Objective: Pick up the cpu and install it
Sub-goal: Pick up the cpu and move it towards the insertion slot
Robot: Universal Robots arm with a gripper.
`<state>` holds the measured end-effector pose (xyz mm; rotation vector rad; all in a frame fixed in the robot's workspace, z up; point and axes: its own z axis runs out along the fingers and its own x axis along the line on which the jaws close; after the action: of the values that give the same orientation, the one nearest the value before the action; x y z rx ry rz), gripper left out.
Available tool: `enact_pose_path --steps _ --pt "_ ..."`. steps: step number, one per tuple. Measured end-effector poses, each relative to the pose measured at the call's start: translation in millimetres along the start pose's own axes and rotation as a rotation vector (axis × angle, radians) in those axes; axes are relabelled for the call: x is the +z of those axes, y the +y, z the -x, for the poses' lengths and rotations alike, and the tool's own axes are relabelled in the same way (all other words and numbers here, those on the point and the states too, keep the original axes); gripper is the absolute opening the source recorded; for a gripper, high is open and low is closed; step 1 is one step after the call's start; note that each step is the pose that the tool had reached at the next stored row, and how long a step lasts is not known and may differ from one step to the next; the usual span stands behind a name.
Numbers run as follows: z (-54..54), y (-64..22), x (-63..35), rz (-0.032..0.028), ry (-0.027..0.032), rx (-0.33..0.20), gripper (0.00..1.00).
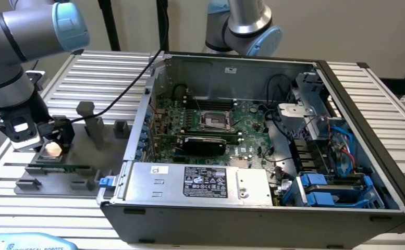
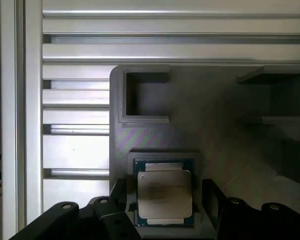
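An open computer case (image 1: 244, 67), its motherboard socket (image 1: 215, 121) exposed, was seen across the middle and the exterior view's right. A grey fixture plate (image 1: 77, 156) carrying a green memory stick (image 1: 60, 167) was seen at the exterior view's left. Over that plate the gripper (image 1: 52, 141) was held wide open astride the cpu (image 2: 164, 194), which was seated flat in a shallow recess. The grasp would probably be best squared and centred on the chip's edges, as the recess rim was set close around it.
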<state>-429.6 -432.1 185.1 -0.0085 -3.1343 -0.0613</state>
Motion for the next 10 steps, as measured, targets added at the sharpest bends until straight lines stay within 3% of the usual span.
enact_pose_path --steps 7,8,10 --pt "0.0 0.0 0.0 0.0000 0.0000 0.000 0.69" --pt "0.0 0.0 0.0 0.0000 0.0000 0.000 0.62" --pt "0.0 0.0 0.0 0.0000 0.0000 0.000 0.62"
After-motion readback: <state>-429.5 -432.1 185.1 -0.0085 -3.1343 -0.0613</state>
